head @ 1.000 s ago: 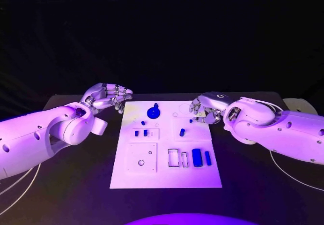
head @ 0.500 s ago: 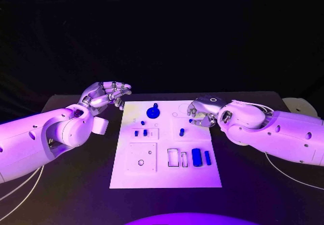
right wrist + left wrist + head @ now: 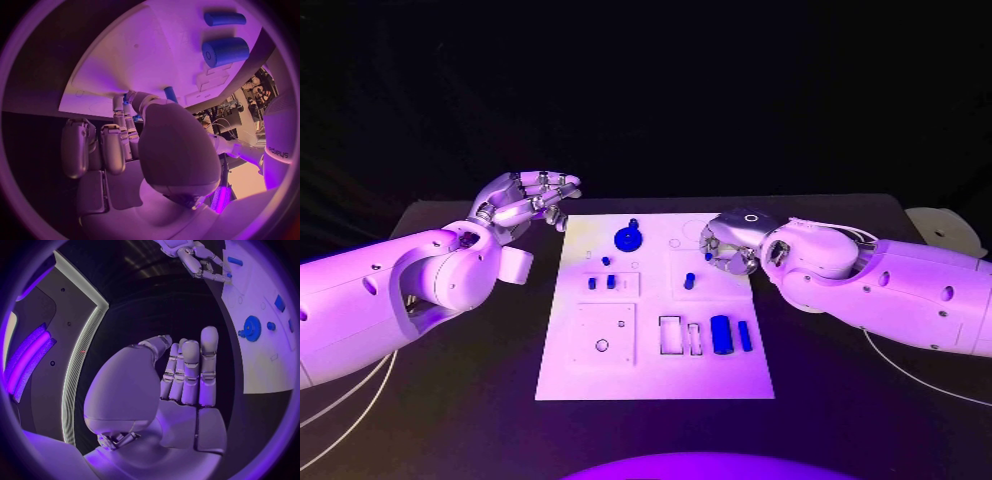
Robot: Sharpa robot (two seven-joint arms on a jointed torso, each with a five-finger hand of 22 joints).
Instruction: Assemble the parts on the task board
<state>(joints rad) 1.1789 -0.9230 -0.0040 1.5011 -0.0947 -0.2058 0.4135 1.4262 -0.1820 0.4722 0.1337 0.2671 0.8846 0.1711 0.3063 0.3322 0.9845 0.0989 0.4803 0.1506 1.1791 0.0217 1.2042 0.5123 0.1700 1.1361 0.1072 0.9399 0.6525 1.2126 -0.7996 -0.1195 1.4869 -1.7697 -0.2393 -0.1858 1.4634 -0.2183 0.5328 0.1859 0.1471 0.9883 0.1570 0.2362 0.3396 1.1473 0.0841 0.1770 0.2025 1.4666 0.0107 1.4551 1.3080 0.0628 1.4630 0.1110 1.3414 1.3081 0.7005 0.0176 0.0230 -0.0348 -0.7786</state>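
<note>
We locate the flat white rectangular task board (image 3: 655, 305) at the centre of the black table (image 3: 848, 350). The right hand (image 3: 730, 240) sits at the board's far right edge, fingertips pinching a small blue peg (image 3: 710, 254). We judge the peg rigid, light and smooth; grip its sides. The left hand (image 3: 521, 203) hovers off the board's far left corner, fingers curled together on nothing. The blue toothed gear (image 3: 629, 240) lies nearby. Against the earlier frame, the right hand has lowered over the board.
</note>
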